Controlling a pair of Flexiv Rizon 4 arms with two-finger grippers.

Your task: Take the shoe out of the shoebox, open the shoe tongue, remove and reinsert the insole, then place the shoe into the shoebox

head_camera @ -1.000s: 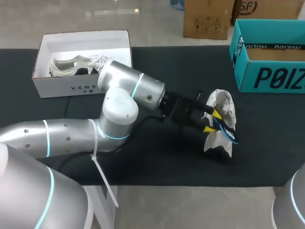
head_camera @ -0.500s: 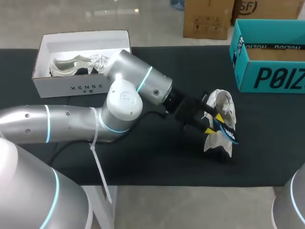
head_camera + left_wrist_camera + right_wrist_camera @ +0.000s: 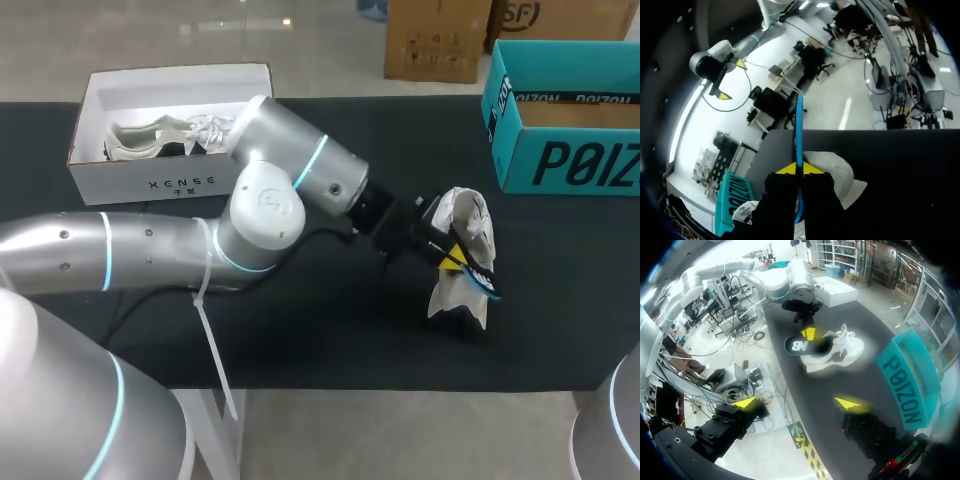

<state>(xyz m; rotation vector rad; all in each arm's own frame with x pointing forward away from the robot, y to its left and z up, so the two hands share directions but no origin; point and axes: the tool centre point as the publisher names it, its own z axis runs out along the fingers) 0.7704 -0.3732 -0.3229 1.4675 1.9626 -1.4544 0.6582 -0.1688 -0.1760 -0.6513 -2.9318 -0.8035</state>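
Between the fingers of the left gripper (image 3: 799, 169): insole (image 3: 799, 125), thin blue edge pinched from both sides, yellow tips close together. Firm hold.

Just under and ahead of that gripper: shoe (image 3: 478, 225), white and grey, lying on the dark bench (image 3: 300, 330). Insole (image 3: 482, 282) runs from the gripper out past the shoe's near side; dark face with a white mark shows in the right wrist view (image 3: 802, 346). Its far end is at the shoe's (image 3: 842, 351) opening; how far inside, cannot tell.

Left arm (image 3: 260, 200) comes in from the left, past the middle, to the left gripper (image 3: 455, 257).

Right gripper (image 3: 797, 403): fingers wide apart, nothing between them, high off the bench, shoe well ahead of it.

Beyond the shoe, far right corner: teal box (image 3: 580, 160), open, well apart from the left gripper; also seen beside the shoe from the right wrist (image 3: 910, 385).

Far left: white box (image 3: 180, 185), open, second shoe (image 3: 150, 138) lying inside.
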